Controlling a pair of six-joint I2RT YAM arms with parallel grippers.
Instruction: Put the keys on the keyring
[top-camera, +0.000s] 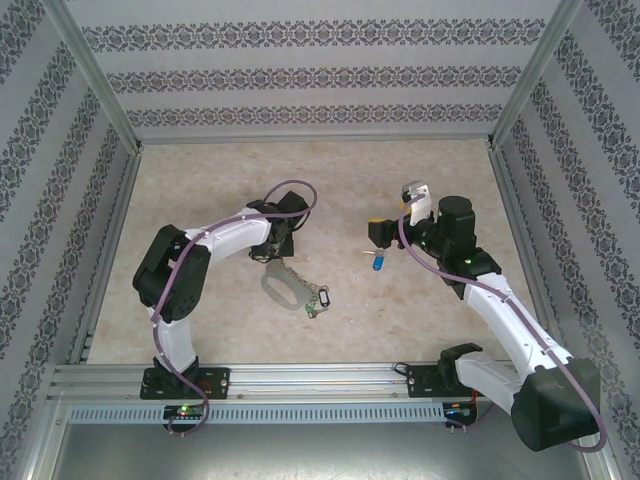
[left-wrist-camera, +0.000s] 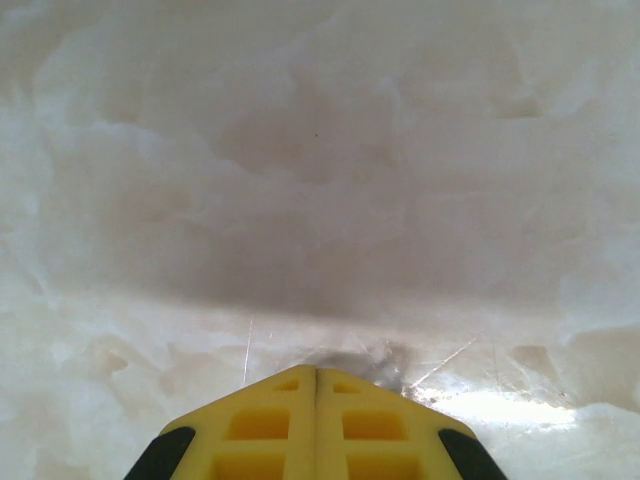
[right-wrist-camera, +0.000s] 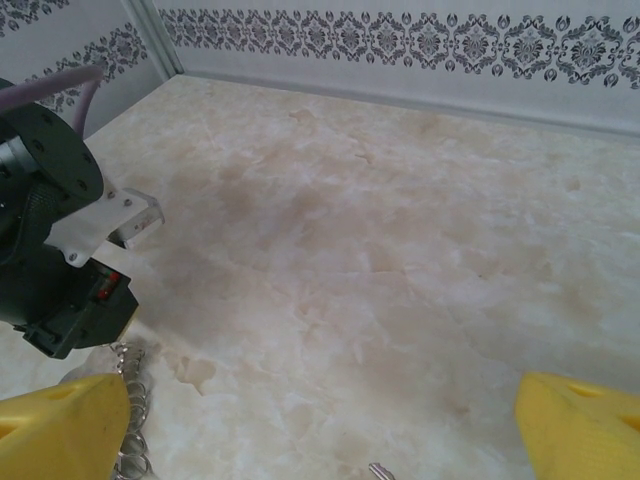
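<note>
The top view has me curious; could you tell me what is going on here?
The left gripper, fingers shut, is at the far end of the grey keyring lying on the table; whether it actually pinches the loop is unclear. The right gripper is open close to the blue-headed key, which lies loose, not yet on the ring.

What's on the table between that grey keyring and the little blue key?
Nothing. In the top view, only bare table separates the keyring from the blue key.
</note>
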